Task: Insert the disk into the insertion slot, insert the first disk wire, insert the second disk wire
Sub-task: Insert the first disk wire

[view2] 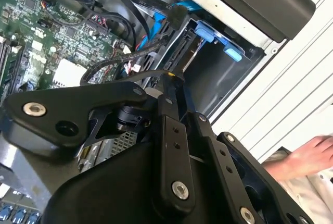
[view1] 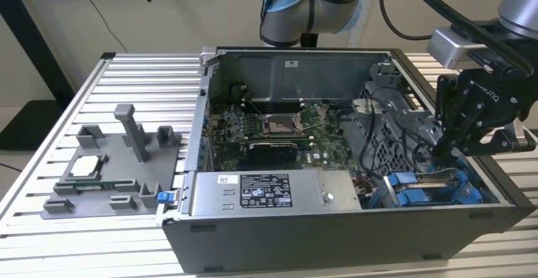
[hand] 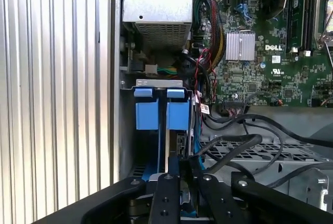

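The disk (hand: 178, 117) stands on edge in the insertion slot (hand: 156, 83), at the case's front corner on the exterior view's right. Its bright blue carrier front faces the case wall. In the second wrist view the disk's connector edge (view2: 181, 52) faces up out of the case. My gripper (view1: 445, 154) hangs just above that edge. Its fingers meet at the gripper's tip (view2: 171, 75) on a black disk wire (view2: 130, 57), which loops off toward the motherboard. In the first wrist view the gripper (hand: 182, 161) sits in front of the disk.
A second blue carrier (hand: 146, 115) sits beside the disk. Loose black cables (hand: 234, 143) cross a perforated grey cage. The power supply (view1: 269, 193) and motherboard (view1: 269, 130) fill the case. A grey fixture (view1: 109, 171) stands on the slatted table. A person's hand (view2: 312, 153) rests outside the case.
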Robot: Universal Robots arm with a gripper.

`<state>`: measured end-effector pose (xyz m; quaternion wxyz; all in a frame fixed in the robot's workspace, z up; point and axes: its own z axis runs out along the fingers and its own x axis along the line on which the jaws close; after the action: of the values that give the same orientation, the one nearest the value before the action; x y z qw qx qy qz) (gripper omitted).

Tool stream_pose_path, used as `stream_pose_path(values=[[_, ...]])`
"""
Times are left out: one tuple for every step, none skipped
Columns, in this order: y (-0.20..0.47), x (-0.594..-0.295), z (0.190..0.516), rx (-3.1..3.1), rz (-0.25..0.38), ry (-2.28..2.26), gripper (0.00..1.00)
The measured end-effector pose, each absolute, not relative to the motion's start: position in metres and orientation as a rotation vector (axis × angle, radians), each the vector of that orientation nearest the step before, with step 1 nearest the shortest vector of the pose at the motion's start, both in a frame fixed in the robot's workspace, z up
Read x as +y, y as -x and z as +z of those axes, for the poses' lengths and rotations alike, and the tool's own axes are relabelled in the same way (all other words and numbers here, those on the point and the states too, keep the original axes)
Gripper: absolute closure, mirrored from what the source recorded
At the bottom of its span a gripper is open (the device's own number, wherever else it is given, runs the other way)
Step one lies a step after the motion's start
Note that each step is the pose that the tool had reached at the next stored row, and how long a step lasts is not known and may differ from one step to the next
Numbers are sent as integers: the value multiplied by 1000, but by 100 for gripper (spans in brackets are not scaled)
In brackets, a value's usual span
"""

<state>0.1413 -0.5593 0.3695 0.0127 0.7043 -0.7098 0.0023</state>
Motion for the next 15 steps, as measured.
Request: stream_pose_path(values=[[-141,-559,369,-2212,7,-2195,100],[-141,-559,369,-2212,7,-2195,100],[-141,-559,369,-2212,7,-2195,100],[-141,-559,369,-2211,8,-2194,100],[-141,-559,369,-2211,8,-2193,100],[-141,-559,368,-2209,7,-2193,100],[-141,-559,367,-2208,5,-2192,100],[-142,-559,367,-2207,3,-2190,100],[-142,-559,366,-2205,0,-2189,100],[-142,-559,365,-2204,-4,-2187,100],[-142,-559,364,-2202,-7,-2186,100],[-143,-560,364,-2201,-10,-2185,100],[-143,-560,363,-2200,-14,-2184,100],[-144,-560,363,-2199,-17,-2182,100],[-145,-560,362,-2197,-20,-2181,100]])
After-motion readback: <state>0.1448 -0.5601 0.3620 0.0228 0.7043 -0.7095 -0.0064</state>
